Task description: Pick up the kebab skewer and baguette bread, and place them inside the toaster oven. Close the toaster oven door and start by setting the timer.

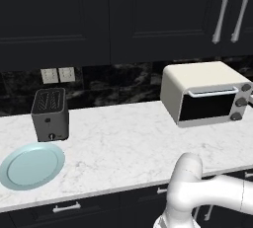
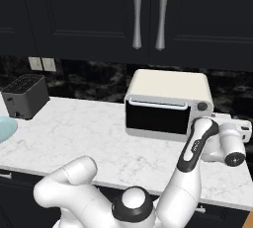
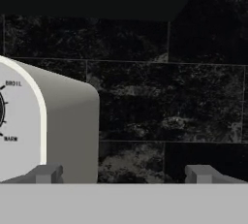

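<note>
Arm bent right, beside toaster oven (image 2: 168, 104), fingers (image 3: 47, 173) apart

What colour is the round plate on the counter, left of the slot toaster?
Pale blue. The plate shows best in the left base view.

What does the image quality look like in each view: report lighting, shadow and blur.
Left base view: even, flat light, faint shadow beside the slot toaster. Right base view: sharp, dark glass of the toaster oven door shows no glare. Hand view: toaster oven close up, edges soft, dial lettering readable.

Toaster oven (image 3: 63, 121) corner, seemingly dial-side, against backsplash (image 3: 169, 97)
</note>
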Robot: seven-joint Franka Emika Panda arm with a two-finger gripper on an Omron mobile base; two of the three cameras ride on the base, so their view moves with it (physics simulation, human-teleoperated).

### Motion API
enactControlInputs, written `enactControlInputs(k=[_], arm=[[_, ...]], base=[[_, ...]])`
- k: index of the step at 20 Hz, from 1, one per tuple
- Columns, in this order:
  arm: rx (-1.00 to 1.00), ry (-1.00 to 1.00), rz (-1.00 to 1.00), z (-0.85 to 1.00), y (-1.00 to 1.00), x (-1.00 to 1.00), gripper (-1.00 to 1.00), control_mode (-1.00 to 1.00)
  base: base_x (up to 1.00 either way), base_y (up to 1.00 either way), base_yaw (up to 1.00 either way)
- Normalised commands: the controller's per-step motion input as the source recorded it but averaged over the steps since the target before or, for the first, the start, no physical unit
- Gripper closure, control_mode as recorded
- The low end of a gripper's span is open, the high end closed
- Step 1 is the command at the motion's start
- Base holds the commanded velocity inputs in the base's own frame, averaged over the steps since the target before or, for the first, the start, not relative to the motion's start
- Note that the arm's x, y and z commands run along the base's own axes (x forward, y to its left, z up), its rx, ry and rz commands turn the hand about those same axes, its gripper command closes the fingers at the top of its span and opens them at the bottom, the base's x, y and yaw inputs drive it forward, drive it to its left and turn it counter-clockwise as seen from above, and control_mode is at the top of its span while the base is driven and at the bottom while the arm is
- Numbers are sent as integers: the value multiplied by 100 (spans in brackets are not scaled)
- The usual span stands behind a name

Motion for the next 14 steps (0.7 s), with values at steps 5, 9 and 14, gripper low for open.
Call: enactControlInputs(k=[5, 9, 14], arm=[[0, -1, -1, -3, 4, -22, -100, -100], [-1, 0, -6, -19, 45, -31, -100, -100], [0, 0, -1, -7, 46, -16, -100, -100]], base=[[0, 0, 0], [0, 0, 0], [0, 0, 0]])
